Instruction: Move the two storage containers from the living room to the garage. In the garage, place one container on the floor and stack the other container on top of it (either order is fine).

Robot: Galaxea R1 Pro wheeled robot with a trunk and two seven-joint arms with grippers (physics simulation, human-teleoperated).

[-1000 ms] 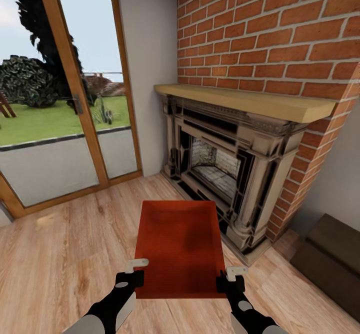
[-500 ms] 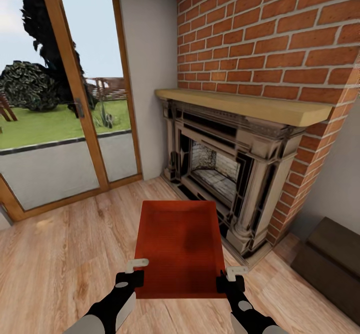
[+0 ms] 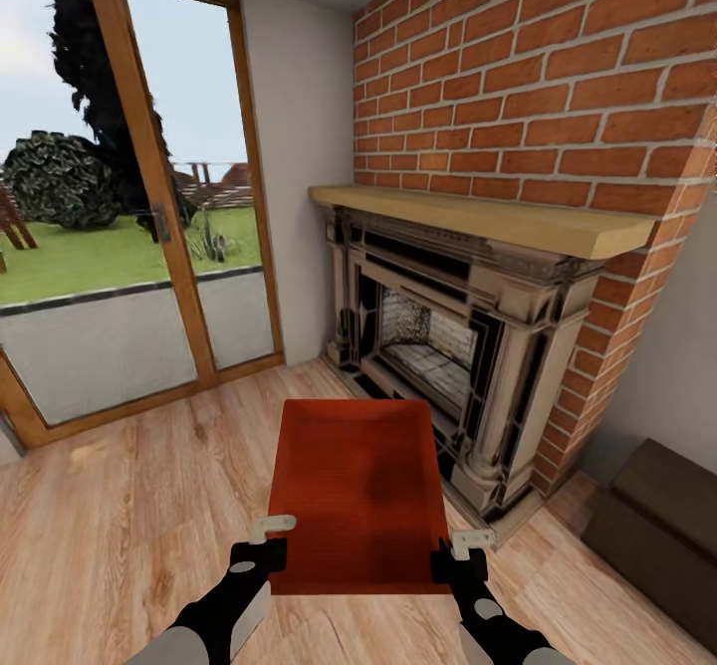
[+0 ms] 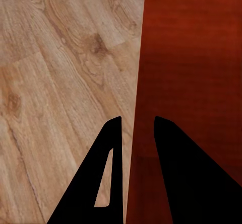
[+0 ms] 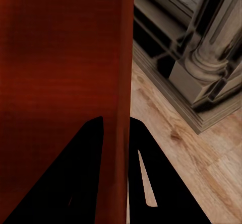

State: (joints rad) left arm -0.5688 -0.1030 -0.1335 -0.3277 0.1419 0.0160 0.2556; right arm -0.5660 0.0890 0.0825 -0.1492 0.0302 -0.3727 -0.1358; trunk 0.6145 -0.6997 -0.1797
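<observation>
One red-orange storage container [image 3: 358,491] hangs level over the light wood-plank floor [image 3: 129,506] of the living room, held from both sides. My left gripper [image 3: 271,536] is shut on its left wall near the close corner, and my right gripper [image 3: 466,549] is shut on its right wall. In the left wrist view the gripper [image 4: 137,121] straddles the rim of the container [image 4: 191,58]. In the right wrist view the gripper [image 5: 115,119] pinches the wall of the container [image 5: 60,48] the same way. A second container is out of view.
A red brick fireplace [image 3: 448,346] with a wooden mantel [image 3: 478,212] stands close ahead on the right. Glass doors in wooden frames [image 3: 119,247] fill the left wall. A dark low bench [image 3: 657,526] sits at the right edge.
The whole picture has shifted slightly, so the camera has moved. The container and both grippers keep the same place in the view.
</observation>
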